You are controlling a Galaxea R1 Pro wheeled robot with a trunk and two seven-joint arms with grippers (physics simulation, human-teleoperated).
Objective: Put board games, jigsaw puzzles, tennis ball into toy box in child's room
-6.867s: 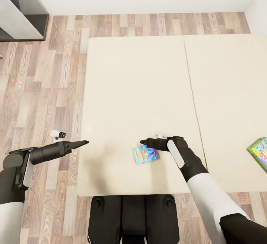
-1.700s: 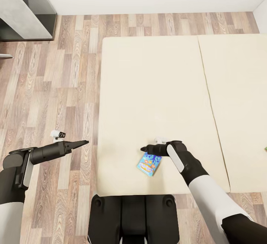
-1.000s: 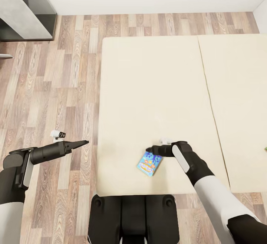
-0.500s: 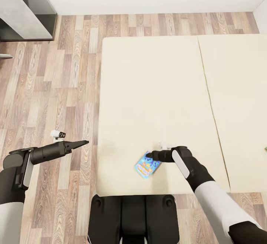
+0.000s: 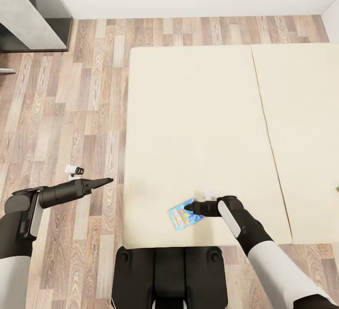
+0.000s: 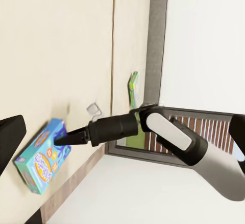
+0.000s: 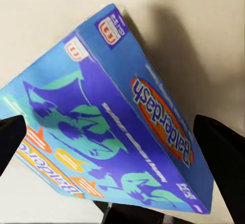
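Note:
A blue Balderdash board game (image 5: 182,214) lies near the front edge of the cream bed (image 5: 197,111), resting flat. My right gripper (image 5: 191,207) is at its far right corner and touches it. In the right wrist view the box (image 7: 102,137) sits between the two spread fingers (image 7: 219,152), so the gripper is open. From the left wrist view, the right gripper's tip (image 6: 60,139) meets the box (image 6: 41,157). My left gripper (image 5: 107,180) hangs open over the floor, left of the bed, holding nothing. A green board game (image 5: 337,188) peeks in at the right border.
Wood floor (image 5: 70,111) runs left of and behind the bed. A grey cabinet (image 5: 28,12) stands at the far left corner. My base (image 5: 169,276) is against the bed's front edge. The green game (image 6: 133,88) also lies farther along the bed.
My right gripper has moved toward me along the bed. The blue game slid toward the front edge with it and turned. The left arm stayed still.

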